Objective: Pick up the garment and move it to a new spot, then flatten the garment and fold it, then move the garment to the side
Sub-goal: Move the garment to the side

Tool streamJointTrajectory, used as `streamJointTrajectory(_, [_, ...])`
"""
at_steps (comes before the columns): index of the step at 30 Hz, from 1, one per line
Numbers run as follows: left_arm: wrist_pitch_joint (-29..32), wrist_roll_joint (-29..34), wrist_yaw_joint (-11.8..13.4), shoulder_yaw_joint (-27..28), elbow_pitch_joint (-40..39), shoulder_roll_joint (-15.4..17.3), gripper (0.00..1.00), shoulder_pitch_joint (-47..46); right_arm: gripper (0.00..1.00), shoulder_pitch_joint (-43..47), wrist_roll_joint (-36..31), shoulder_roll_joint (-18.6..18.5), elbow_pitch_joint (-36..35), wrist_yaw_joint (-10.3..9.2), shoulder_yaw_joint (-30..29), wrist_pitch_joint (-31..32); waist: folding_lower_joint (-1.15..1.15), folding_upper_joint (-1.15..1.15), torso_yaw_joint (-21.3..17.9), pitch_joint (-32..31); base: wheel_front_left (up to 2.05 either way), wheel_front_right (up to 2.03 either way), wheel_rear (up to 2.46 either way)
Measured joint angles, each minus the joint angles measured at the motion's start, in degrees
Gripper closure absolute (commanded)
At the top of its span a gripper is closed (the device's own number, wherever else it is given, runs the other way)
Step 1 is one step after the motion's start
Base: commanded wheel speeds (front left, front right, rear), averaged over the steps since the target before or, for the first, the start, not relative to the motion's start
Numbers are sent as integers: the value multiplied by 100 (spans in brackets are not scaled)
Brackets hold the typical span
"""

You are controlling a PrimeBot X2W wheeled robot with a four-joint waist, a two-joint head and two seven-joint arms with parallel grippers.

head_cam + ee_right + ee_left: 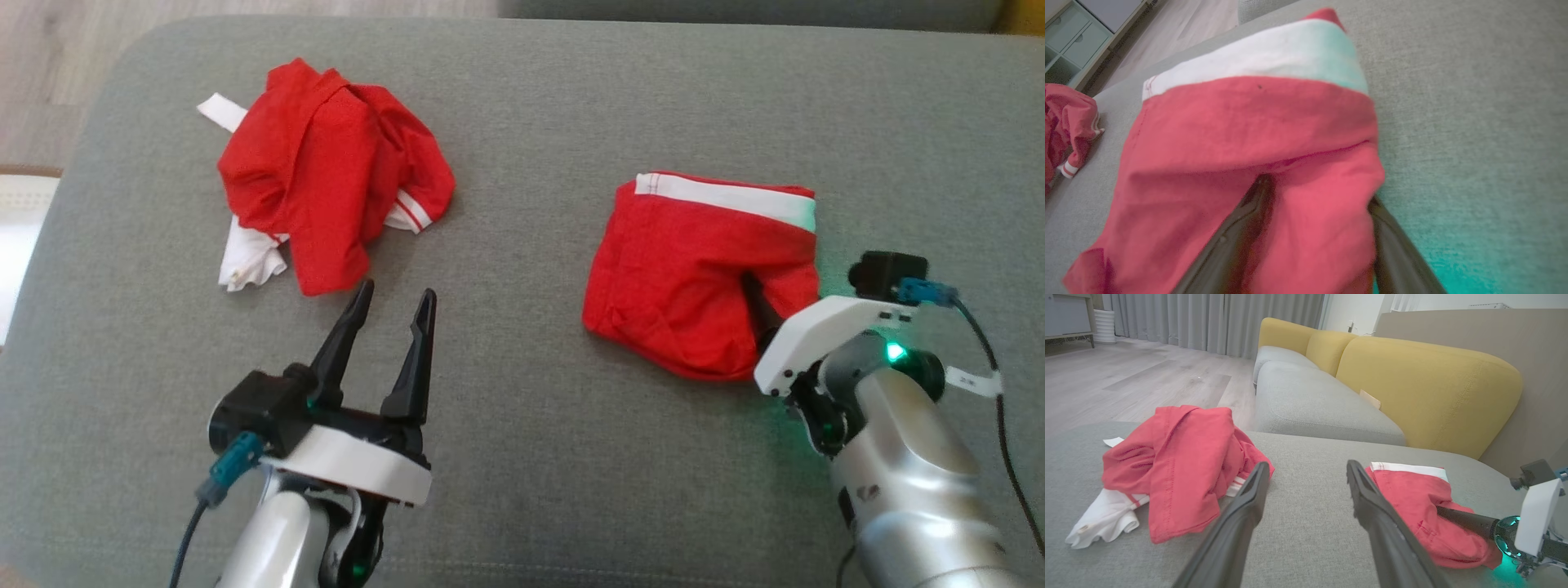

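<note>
- The folded garment (pixel 694 269), red with a white waistband (pixel 727 196) along its far edge, lies on the right half of the grey cushion (pixel 522 98), roughly midway between its near and far edges.
- The right end effector (pixel 1318 192) is at the near right corner of that garment. Its two dark fingers (pixel 1237 228) are spread wide, with a fold of red cloth lying between them.
- In the right wrist view the left finger runs up to a crease in the cloth, and the right finger shows at the garment's right edge, just above the cushion.
- The fingers are not pinched together on the fabric. The cloth still lies on the cushion.
- The left end effector (pixel 397 290) hovers over the near left part of the cushion, fingers wide apart and empty, pointing towards the far side.
- A crumpled garment (pixel 326 180), also red with white trim and a white piece showing at its near left, sits on the far left of the cushion, just beyond the left fingertips and not touching them.
- The two garments lie well apart, with bare grey fabric between them.
- A green glow from the right wrist tints the cushion beside the folded garment.
- In the left wrist view, a sofa with a yellow backrest (pixel 1412 384) and grey seats stands beyond the cushion. A pale wood floor (pixel 1126 375) and grey curtains (pixel 1208 318) lie farther off.
</note>
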Motion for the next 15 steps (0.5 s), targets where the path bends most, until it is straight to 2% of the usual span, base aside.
streamJointTrajectory(1, [0, 0, -1, 2, 7, 0, 0, -21, 89, -43, -1, -7, 56, 0, 87, -11, 0, 0, -21, 5, 0, 0, 0])
streamJointTrajectory(2, [0, 1, -1, 4, 8, 0, 0, -48, 100, -78, -27, -11, 100, 0, 181, -55, 0, 0, -44, 9, 0, 0, 0])
streamJointTrajectory(9, [0, 5, -44, 24, -10, -1, 0, -103, 100, -318, -609, -127, 337, 0, 625, -213, 0, 0, -270, 27, 0, 0, 0])
streamJointTrajectory(11, [0, 5, -44, 24, -27, -1, 0, -116, 100, -416, -791, -361, 337, 0, 818, -212, 0, 0, -340, 52, 0, 0, 0])
streamJointTrajectory(15, [0, 5, -45, 31, -89, -2, 0, -211, 100, -635, -1035, -1171, 258, 0, 1227, -178, 0, 0, -463, 159, 0, 0, 0])
